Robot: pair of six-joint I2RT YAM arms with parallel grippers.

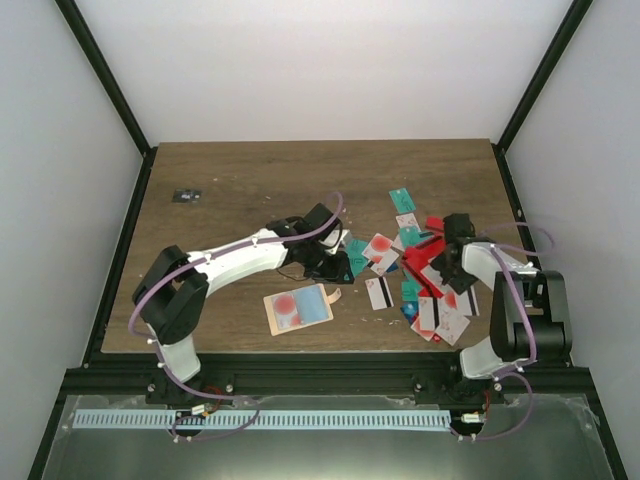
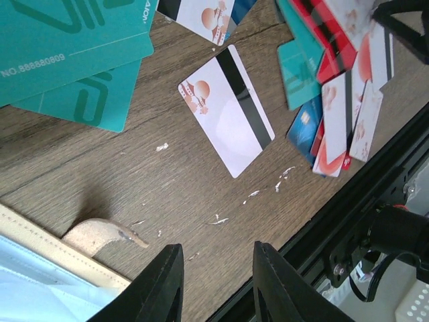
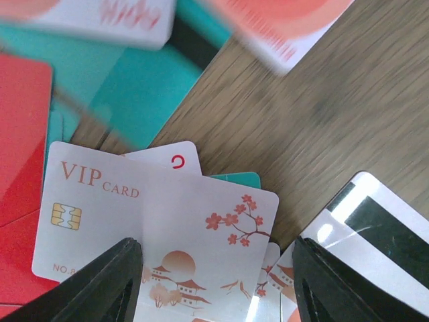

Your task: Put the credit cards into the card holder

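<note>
Toward ten o'clock on the tabletop (image 1: 250, 170), seen from above, a tiny dark flat object (image 1: 186, 195) is found lying alone, well apart from everything else. The left arm (image 1: 235, 258) is stretched from its base at seven o'clock toward the middle, and the left gripper (image 1: 336, 264) is held over bare wood at the left fringe of the scattered cards. Its jaws are shown by the left wrist view to be apart, with nothing between them (only wood grain and a few pale flecks are framed there).

The card holder (image 1: 298, 308) is laid open and flat at about seven o'clock of that gripper, near the front edge. Its paler inside is turned up and its snap tab (image 1: 333, 294) is pointed right. A card with a red circle is seen on the inside; whether it is tucked into a pocket cannot be told.

The credit cards (image 1: 420, 275) are spread in a loose, overlapping heap across the right half. From the left wrist, teal cards (image 2: 67, 47) are seen at eleven o'clock and a white striped card (image 2: 226, 111) lies alone at twelve.

At the right, the right gripper (image 1: 446, 262) is lowered into the heap. Its jaws are spread wide, one over the face and one past the edge of a white VIP card (image 3: 157, 228) that overlaps other cards; contact with it cannot be made out.
</note>
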